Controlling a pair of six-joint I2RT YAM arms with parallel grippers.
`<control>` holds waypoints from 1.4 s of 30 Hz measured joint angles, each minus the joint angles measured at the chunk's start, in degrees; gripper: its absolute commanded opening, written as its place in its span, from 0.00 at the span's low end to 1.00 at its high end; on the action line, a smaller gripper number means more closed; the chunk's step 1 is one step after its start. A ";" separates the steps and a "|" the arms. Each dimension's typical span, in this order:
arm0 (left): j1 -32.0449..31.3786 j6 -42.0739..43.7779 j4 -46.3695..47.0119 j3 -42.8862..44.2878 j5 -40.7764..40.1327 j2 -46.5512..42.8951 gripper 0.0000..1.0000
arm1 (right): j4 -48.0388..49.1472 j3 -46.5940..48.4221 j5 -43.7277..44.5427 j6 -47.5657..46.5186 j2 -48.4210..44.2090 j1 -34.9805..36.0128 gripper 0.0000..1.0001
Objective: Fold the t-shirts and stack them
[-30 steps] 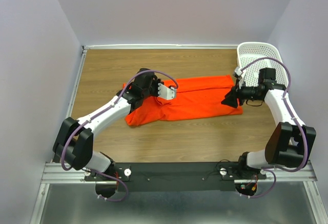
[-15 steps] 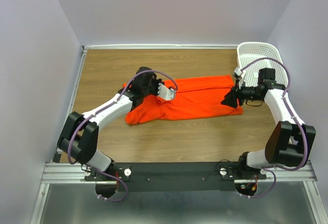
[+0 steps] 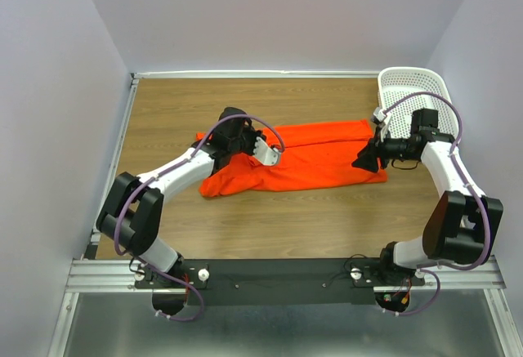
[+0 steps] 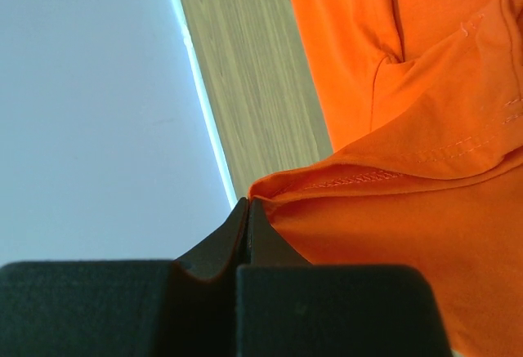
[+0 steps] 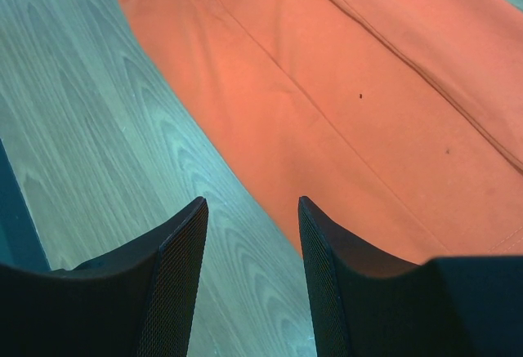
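Observation:
The orange-red t-shirt [image 3: 319, 161] lies as a long folded strip across the middle of the wooden table. My left gripper [image 3: 270, 154] is shut on a hemmed edge of the t-shirt [image 4: 392, 210] near the strip's left part and holds that fold up off the table. Its closed fingertips [image 4: 248, 206] meet right at the hem. My right gripper [image 3: 365, 159] is open and empty, low over the strip's right end. In the right wrist view, the right gripper [image 5: 252, 210] straddles the shirt's near edge [image 5: 327, 128], with wood under one finger.
A white perforated basket [image 3: 413, 87] stands at the back right corner, close behind my right arm. A low rail [image 3: 245, 73] edges the table at the back and left. Bare wood [image 3: 310, 218] lies between the shirt and the arm bases.
My left gripper has shifted slightly right and lower with the shirt edge in it, and its elbow has swung inward. The right arm has not moved.

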 measured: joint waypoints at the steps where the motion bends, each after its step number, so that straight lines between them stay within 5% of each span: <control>1: 0.00 0.39 0.00 0.00 0.55 0.11 0.00 | -0.04 0.02 0.00 -0.02 0.04 0.00 0.56; 42: -1.05 5.20 0.61 4.22 8.13 3.32 0.00 | -1.16 0.02 -0.04 -0.70 1.36 0.00 0.57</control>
